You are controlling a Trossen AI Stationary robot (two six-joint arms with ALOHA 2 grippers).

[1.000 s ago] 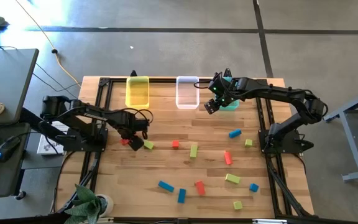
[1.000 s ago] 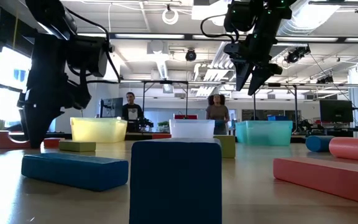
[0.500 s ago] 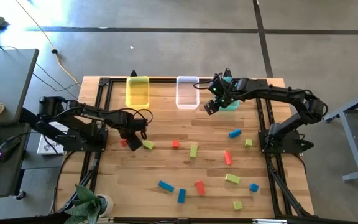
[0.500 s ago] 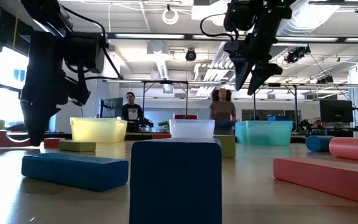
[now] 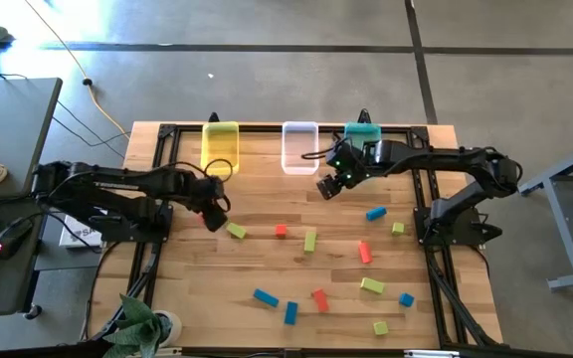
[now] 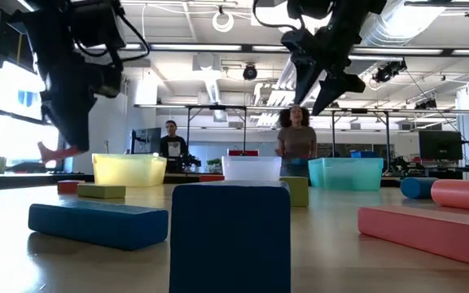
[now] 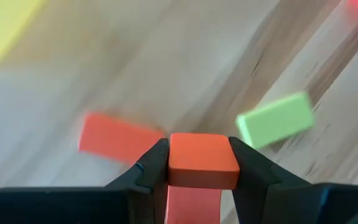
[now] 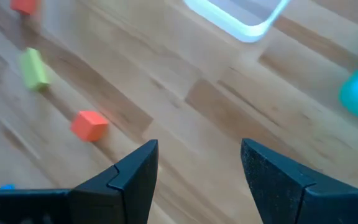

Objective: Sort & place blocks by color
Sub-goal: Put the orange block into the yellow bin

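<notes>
From above, I see my left gripper (image 5: 210, 214) has lifted off the spot by the table's left edge where it was bent down a second ago, and the red block it was working over is no longer lying there; the green block (image 5: 237, 231) just beside that spot is left on the wood. My right gripper (image 5: 326, 186) has swung away from the teal bin (image 5: 363, 132) and now hangs over bare table in front of the clear bin (image 5: 299, 145), with the yellow bin (image 5: 220, 141) further left. The rest of the blocks are scattered across the near half of the table. Across the table top, the left arm is raised well clear of the surface with the red block (image 6: 53, 151) showing at its tip, where before it reached down to the table. Through the left wrist camera, the fingers are clamped on the red block (image 7: 202, 160), one on each side, with another red block (image 7: 115, 134) and the green one on the wood below. The right wrist camera shows its fingers apart and empty above the boards. I judge the pick as made; the red one now needs carrying to its bin.
</notes>
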